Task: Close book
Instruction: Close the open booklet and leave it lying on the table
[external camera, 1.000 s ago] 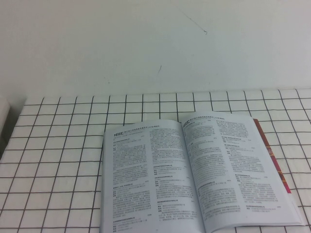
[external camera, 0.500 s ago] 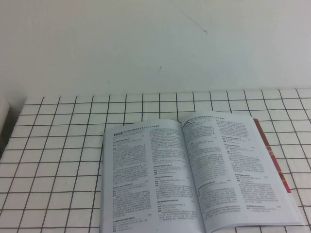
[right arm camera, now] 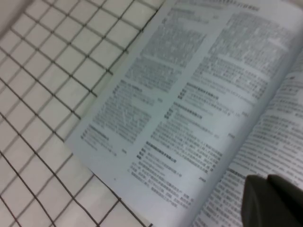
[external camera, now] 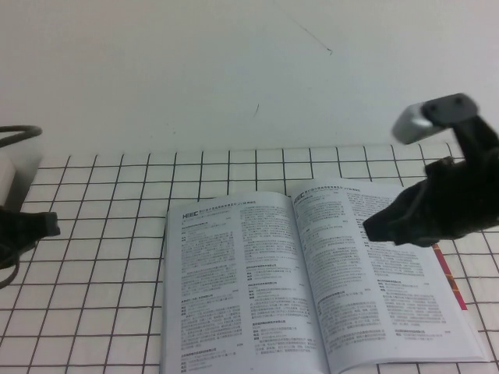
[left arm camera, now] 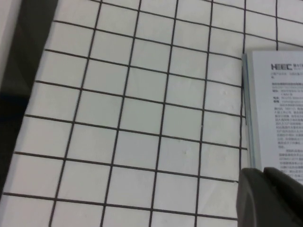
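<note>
Book (external camera: 312,273) lay open and flat on the table (external camera: 101,257), against the near edge, right of centre. 2 printed pages faced up, with the red cover (external camera: 446,269) showing past the right page.

Right gripper (external camera: 374,227) hung over the right page, toward the book's far right corner. Contact with the paper could not be told, nor whether it was open or closed.

Left gripper (external camera: 48,224) sat low at the table's left edge, well apart from the book. Its state also could not be told.

Left wrist view caught the book's far left corner on the black-gridded cloth (left arm camera: 142,118).
</note>
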Robot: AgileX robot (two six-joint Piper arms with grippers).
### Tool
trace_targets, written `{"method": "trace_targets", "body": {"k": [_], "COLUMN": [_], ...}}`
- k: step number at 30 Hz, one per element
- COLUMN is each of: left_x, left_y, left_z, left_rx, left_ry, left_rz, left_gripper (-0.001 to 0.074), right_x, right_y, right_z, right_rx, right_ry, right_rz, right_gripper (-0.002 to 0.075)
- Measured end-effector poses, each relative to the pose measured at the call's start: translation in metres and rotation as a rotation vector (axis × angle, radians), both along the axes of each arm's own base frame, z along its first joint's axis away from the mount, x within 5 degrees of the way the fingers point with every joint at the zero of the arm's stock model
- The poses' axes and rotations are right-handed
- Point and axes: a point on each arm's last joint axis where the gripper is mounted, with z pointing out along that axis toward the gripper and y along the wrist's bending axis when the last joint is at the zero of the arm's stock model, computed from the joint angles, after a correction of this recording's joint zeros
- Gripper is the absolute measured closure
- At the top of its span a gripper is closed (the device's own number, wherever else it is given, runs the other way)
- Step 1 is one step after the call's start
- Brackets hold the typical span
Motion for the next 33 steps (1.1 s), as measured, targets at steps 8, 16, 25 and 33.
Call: {"method": "trace_targets", "body": {"k": [8, 16, 25, 33], "left_x": [0.006, 0.018, 0.044, 0.07], "left_y": [-0.015, -0.018, -0.029, -0.033], "left_z": [-0.011, -0.026, -0.066, -0.11], "left_rx": [-0.102, -0.128, -0.194, -0.191], "left_ry": [0.066, 0.128, 0.267, 0.314], "left_rz": [-0.119, -0.143, -0.225, -0.245], "left_gripper": [0.0738, 0.0738, 0.0738, 0.0738], "right_x": [0.067, 0.093, 0.098, 0.098], "right_y": [0.049, 0.058, 0.058, 0.058], "right_z": [-0.068, -0.106, -0.133, -0.138], "right_rx": [-0.42, -0.531, -0.585, -0.595], "right_ry": [0.145, 0.203, 0.244, 0.251], "right_rz": [0.13, 0.126, 0.146, 0.15], "right_gripper": [0.0729, 0.0729, 0.0729, 0.0729]}}
